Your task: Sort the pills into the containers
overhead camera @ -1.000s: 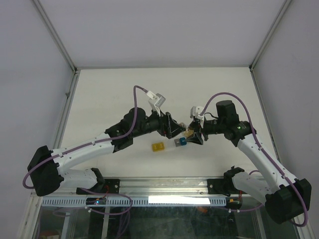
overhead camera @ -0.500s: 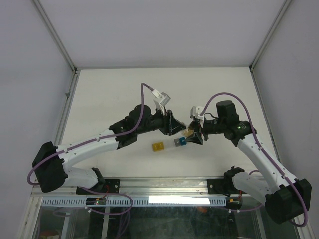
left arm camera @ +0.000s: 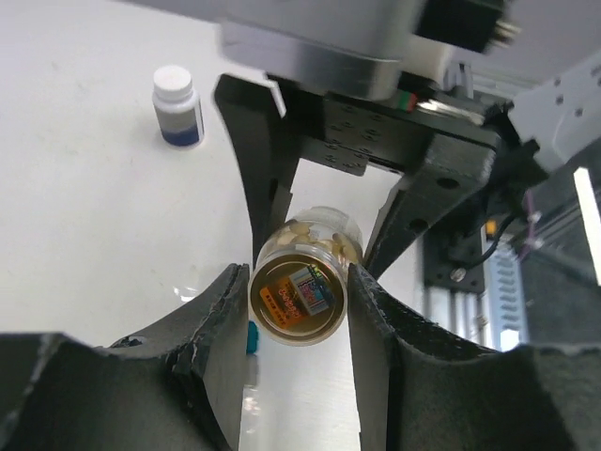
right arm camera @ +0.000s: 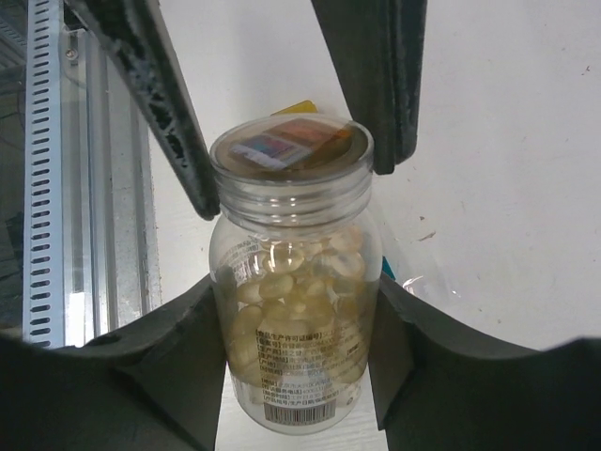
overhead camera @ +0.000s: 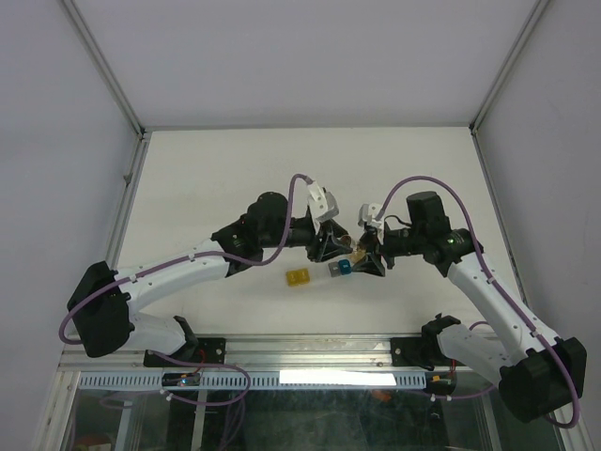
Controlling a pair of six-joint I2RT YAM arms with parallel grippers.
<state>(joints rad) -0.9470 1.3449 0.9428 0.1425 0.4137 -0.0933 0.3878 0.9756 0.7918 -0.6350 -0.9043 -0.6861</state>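
As both jaws clamp vial point(right arm camera: 293, 310), containers point(overhead camera: 340, 270) nearby

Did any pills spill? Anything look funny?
No spill: pills are inside the clear bottle, lid on, held by the left gripper and right gripper. Only the yellow container lies apart from the blue one.

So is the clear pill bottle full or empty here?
Mostly full: pale pills fill the pill bottle up to its shoulder, visible through the clear wall in the right wrist view.
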